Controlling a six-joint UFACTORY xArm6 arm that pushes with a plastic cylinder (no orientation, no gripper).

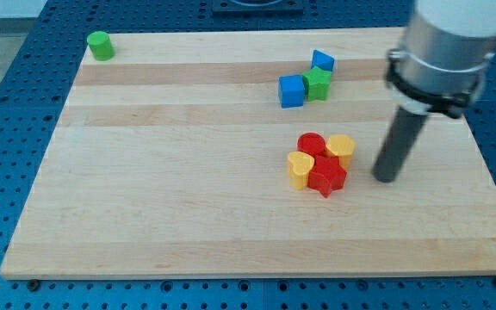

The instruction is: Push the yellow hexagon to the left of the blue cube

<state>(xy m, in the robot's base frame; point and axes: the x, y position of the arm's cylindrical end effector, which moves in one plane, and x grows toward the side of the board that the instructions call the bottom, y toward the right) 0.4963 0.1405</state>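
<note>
A green cylinder (100, 45) sat in the upper left of the frame on the board (170, 215). Right of centre, a blue cube (291, 90) touched a green block (318, 83). Below them, the yellow hexagon (340, 148) edged a tight cluster, with my tip (387, 177) just to its right.

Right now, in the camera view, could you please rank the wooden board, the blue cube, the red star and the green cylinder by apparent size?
1. wooden board
2. red star
3. blue cube
4. green cylinder
Star versus cube is unsure: the star sits lower in view, possibly nearer the camera.
</note>
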